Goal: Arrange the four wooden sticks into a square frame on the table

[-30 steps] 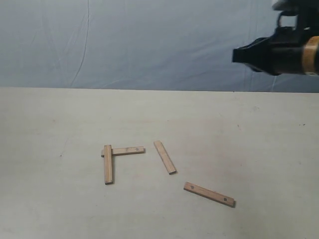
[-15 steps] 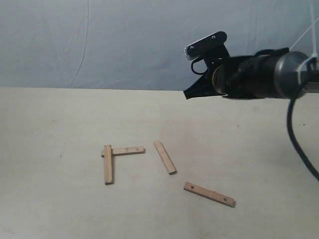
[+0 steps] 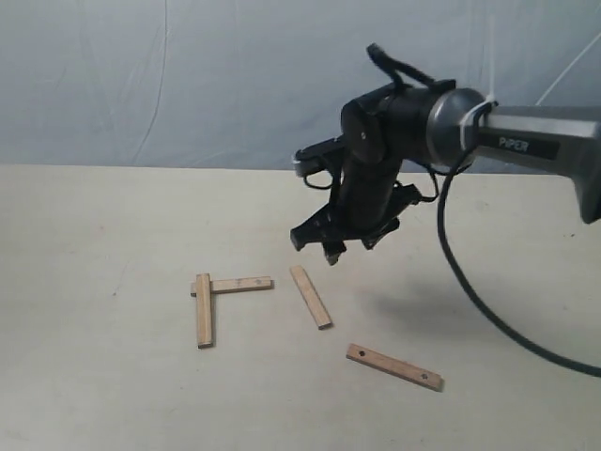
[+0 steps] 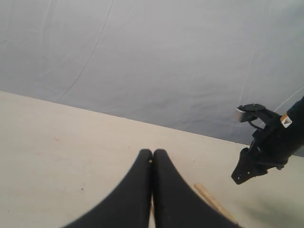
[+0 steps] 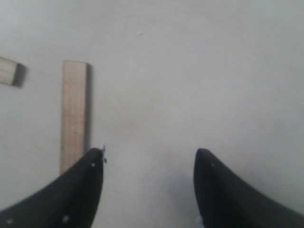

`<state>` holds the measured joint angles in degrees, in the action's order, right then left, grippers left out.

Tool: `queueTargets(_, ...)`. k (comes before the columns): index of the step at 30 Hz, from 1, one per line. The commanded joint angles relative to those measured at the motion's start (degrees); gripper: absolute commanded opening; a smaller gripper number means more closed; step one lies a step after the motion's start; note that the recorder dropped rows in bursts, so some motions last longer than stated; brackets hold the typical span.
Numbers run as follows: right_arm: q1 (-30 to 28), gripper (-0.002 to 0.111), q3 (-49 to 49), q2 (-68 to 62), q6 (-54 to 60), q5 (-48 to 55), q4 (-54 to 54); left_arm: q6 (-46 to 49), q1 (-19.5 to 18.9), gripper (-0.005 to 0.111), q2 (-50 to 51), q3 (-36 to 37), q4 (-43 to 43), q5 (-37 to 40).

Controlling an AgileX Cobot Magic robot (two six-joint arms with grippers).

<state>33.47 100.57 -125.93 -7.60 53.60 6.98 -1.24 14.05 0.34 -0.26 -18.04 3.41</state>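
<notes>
With two sticks (image 3: pixel 204 310) laid as an L, the right gripper (image 3: pixel 333 250), wide open and empty, hovers with the third stick (image 3: pixel 310 296) at its seven o'clock; next it probably must drop astride it.

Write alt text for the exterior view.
The right arm's open tool hovers above a diagonal stick on the cream table. At picture left two sticks meet in an L; a fourth stick lies apart, nearer the camera.
</notes>
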Motion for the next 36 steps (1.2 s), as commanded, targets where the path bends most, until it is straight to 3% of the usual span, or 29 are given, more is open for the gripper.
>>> queueTargets(1,1.6,0.055,0.38,-2.87,0.73,-2.59,-2.89,-0.21,-0.26,0.0,-0.34,0.26,-0.7,0.74)
queueTargets(17,2.54,0.055,0.38,-8.52,1.58,-8.99,-6.98,-0.21,-0.26,0.0,-0.34,0.26,-1.41,0.99)
queueTargets(19,2.54,0.047,0.38,-8.62,1.58,-8.33,-6.98,-0.21,-0.26,0.0,-0.34,0.26,-1.41,0.99)
queueTargets(24,2.54,-0.001,1.8,-8.62,1.48,-4.31,-6.98,-0.21,-0.26,0.0,-0.34,0.26,-1.41,0.99)
queueTargets(29,3.04,-0.001,6.65,-8.24,-1.79,1.45,-7.74,-0.21,-0.26,0.0,-0.34,0.26,-1.41,0.99)
queueTargets(36,7.47,-0.001,9.47,-7.61,-13.71,-0.25,-5.77,-0.21,-0.26,0.0,-0.34,0.26,-1.65,0.99)
